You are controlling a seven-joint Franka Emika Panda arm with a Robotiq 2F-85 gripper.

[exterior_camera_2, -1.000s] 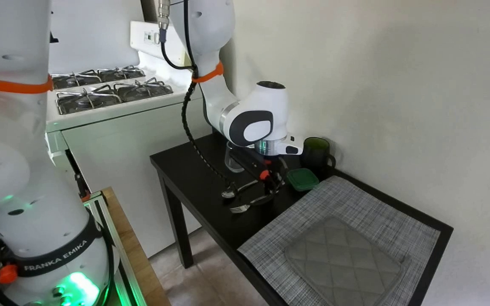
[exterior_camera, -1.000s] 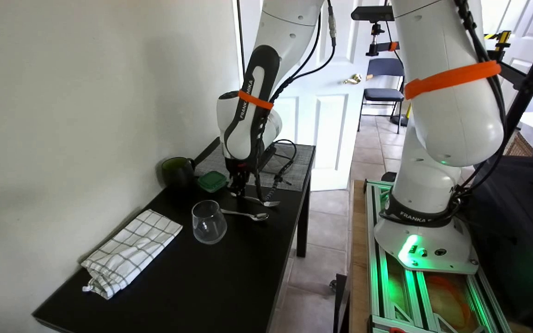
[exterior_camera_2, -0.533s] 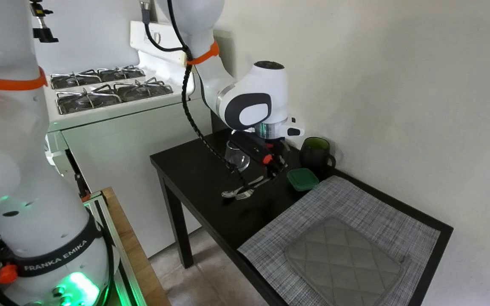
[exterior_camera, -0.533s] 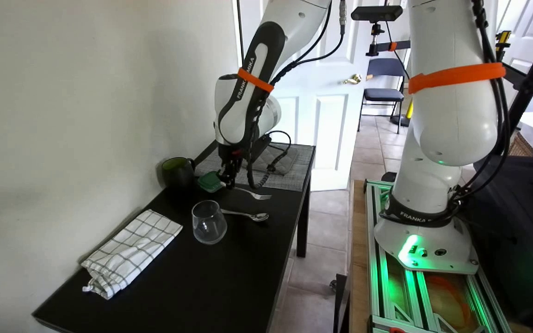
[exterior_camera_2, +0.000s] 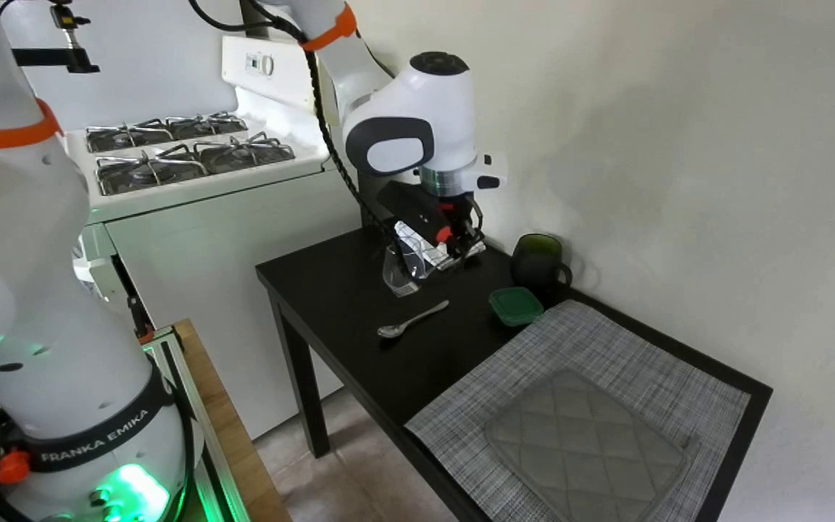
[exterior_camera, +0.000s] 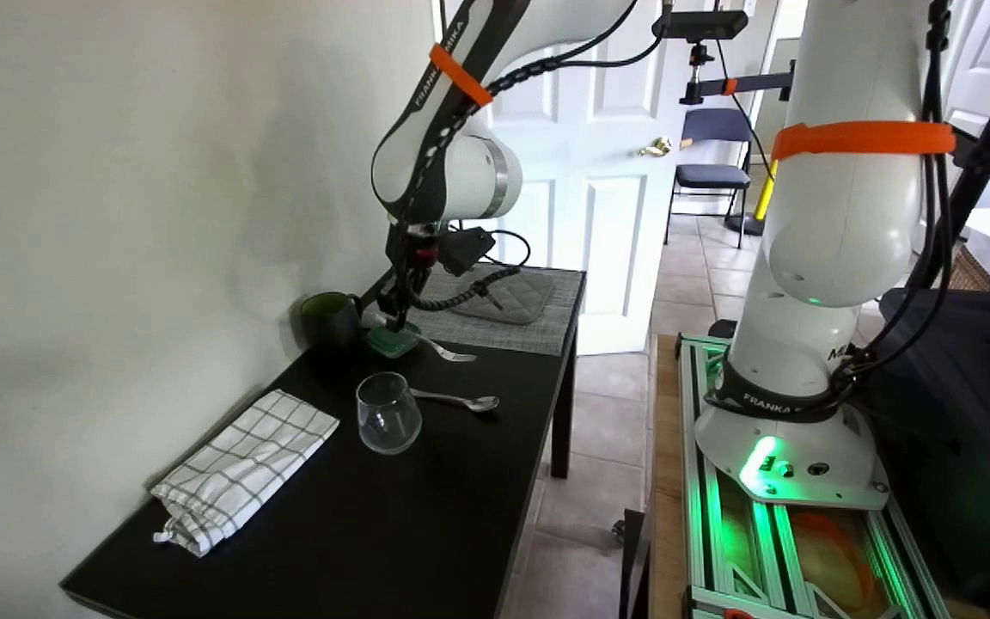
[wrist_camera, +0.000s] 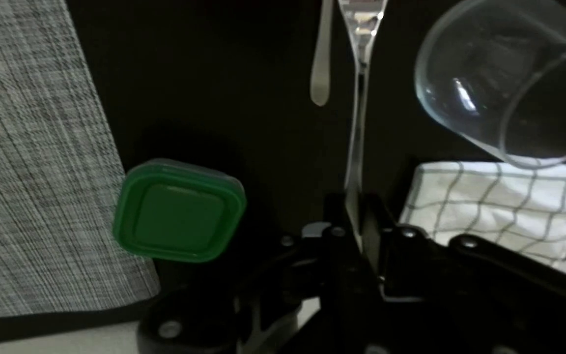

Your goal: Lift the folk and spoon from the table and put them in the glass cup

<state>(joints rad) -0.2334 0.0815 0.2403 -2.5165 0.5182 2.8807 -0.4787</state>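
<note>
My gripper (exterior_camera: 390,325) is shut on the handle end of the silvery fork (exterior_camera: 450,352) and holds it above the black table (exterior_camera: 349,542). In the wrist view the fork (wrist_camera: 358,113) runs out from between the fingertips (wrist_camera: 359,204), tines away from me. In an exterior view the gripper (exterior_camera_2: 459,252) is above the table and the fork is hard to make out against the glass. The spoon (exterior_camera: 461,399) lies on the table; it also shows here (exterior_camera_2: 412,320), and its handle (wrist_camera: 320,73) in the wrist view. The clear glass cup (exterior_camera: 388,417) stands upright beside the spoon's handle (wrist_camera: 479,83).
A green-lidded container (exterior_camera: 392,341) and a dark green mug (exterior_camera: 329,320) stand near the wall. A checked cloth (exterior_camera: 246,464) lies along the wall side. A grey placemat (exterior_camera_2: 577,341) with a quilted pad (exterior_camera_2: 584,442) covers one table end.
The arm has risen and moved toward the wall with the fork in the gripper. The fork has come up off the table. The spoon and glass have not moved.
</note>
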